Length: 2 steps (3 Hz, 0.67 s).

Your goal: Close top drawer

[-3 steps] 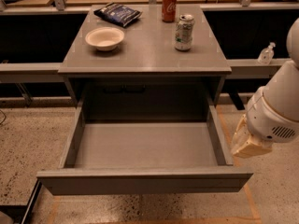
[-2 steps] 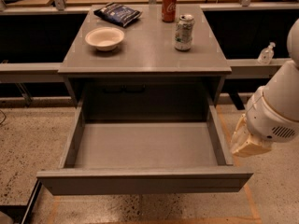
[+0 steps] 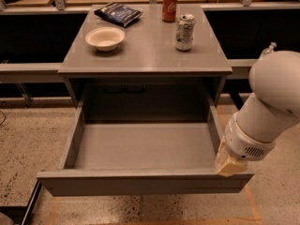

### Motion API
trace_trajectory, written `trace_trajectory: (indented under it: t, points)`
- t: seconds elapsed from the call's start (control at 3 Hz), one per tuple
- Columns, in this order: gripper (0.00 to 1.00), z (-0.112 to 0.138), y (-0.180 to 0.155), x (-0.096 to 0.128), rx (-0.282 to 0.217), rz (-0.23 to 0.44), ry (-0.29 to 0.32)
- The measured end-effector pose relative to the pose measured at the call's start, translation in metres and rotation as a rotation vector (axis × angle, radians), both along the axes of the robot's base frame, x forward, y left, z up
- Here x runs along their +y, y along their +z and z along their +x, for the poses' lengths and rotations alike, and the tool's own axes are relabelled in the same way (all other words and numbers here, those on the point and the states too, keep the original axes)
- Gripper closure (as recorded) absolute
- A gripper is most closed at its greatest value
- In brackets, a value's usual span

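Note:
The top drawer (image 3: 140,149) is a wide, shallow grey tray, pulled far out from under the tabletop and empty inside. Its plain flat front panel (image 3: 140,184) faces the camera. My gripper (image 3: 229,165) is at the end of the white arm (image 3: 267,111) on the right. Its cream-coloured end sits at the drawer's front right corner, over the rim; whether it touches the rim cannot be told.
On the grey tabletop (image 3: 145,50) stand a white bowl (image 3: 105,38), a dark snack bag (image 3: 118,13), a red can (image 3: 169,6) and a silver can (image 3: 184,32). Speckled floor lies left and right of the drawer. Dark shelving runs behind the table.
The arm has moved down and to the left, bringing the gripper from beside the drawer's right wall to its front right corner. The drawer has not moved.

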<state>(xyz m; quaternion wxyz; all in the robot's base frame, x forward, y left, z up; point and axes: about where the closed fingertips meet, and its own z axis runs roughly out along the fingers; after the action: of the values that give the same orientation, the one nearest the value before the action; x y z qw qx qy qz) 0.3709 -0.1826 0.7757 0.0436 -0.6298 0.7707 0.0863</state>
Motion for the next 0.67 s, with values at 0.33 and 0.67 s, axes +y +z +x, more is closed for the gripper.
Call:
trace_trajectory:
  t: [0.33,0.67]
  points:
    - [1.0,-0.006,-0.057,0.002,0.106,-0.004,-0.02]
    - [1.0,-0.007,-0.094,0.0,0.175,-0.003,-0.038]
